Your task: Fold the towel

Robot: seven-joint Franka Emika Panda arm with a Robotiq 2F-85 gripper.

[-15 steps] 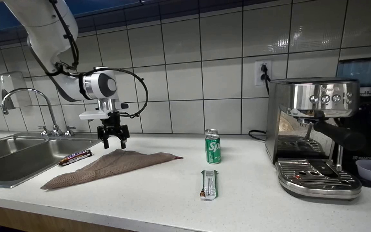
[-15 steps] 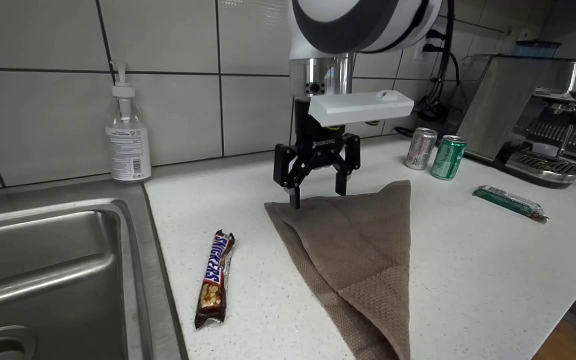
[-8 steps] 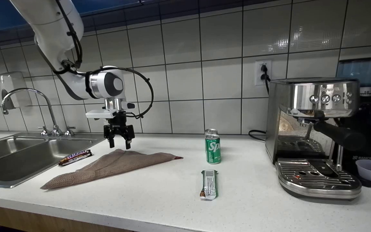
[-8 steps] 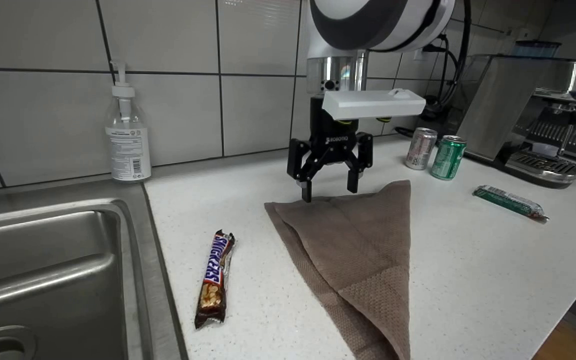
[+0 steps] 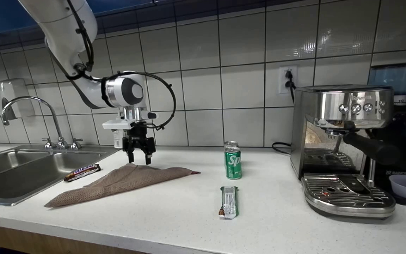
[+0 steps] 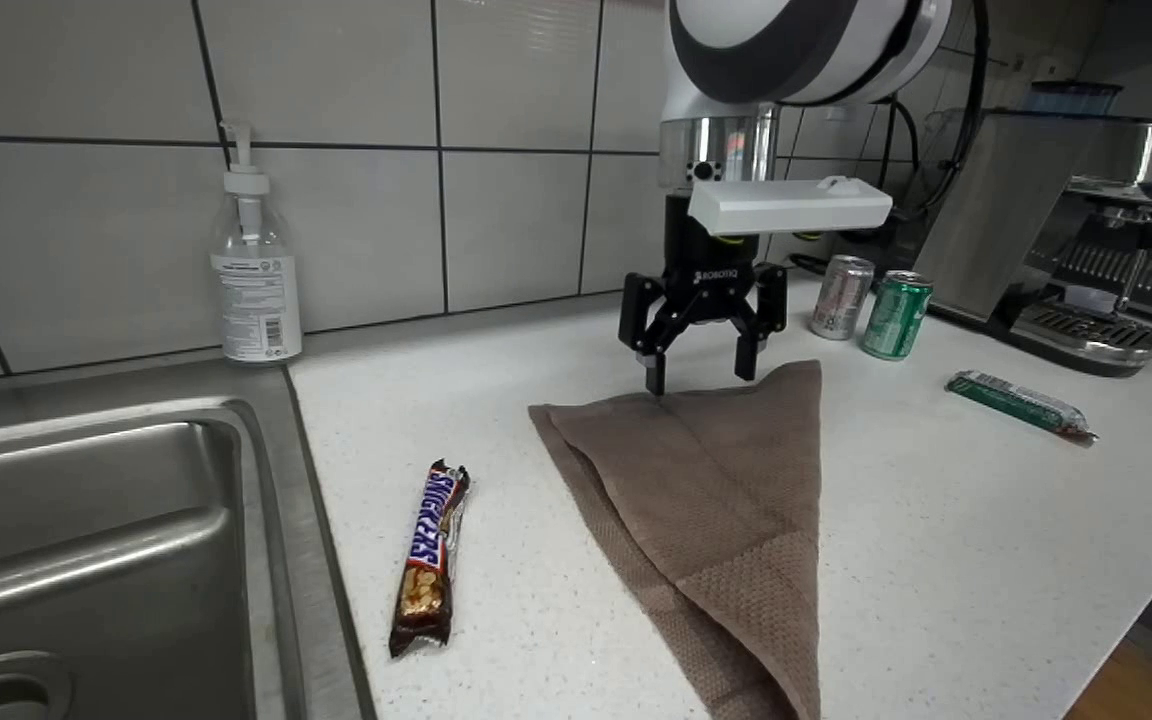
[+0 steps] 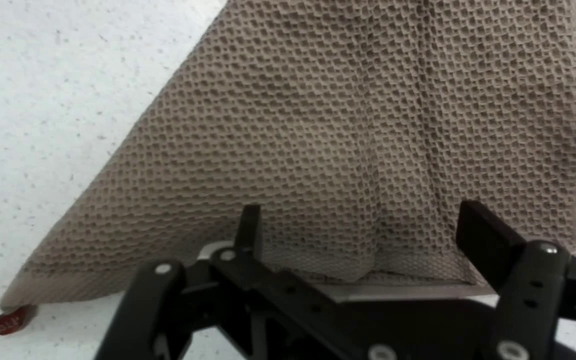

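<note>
The towel (image 6: 731,480) lies unchanged; your gripper (image 6: 700,377), jaws wide apart, hangs nearer the green can (image 6: 896,318) than a second ago.

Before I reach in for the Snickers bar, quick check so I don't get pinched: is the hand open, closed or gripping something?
Hand: open, holding nothing; the towel lies below it, ungripped.

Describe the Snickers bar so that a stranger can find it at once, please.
Find the steel sink. On the white counter, between the sink and the brown towel, lies the Snickers bar. Its brown wrapper with blue-and-white lettering distinguishes it from the green-wrapped bar beyond the towel.
</note>
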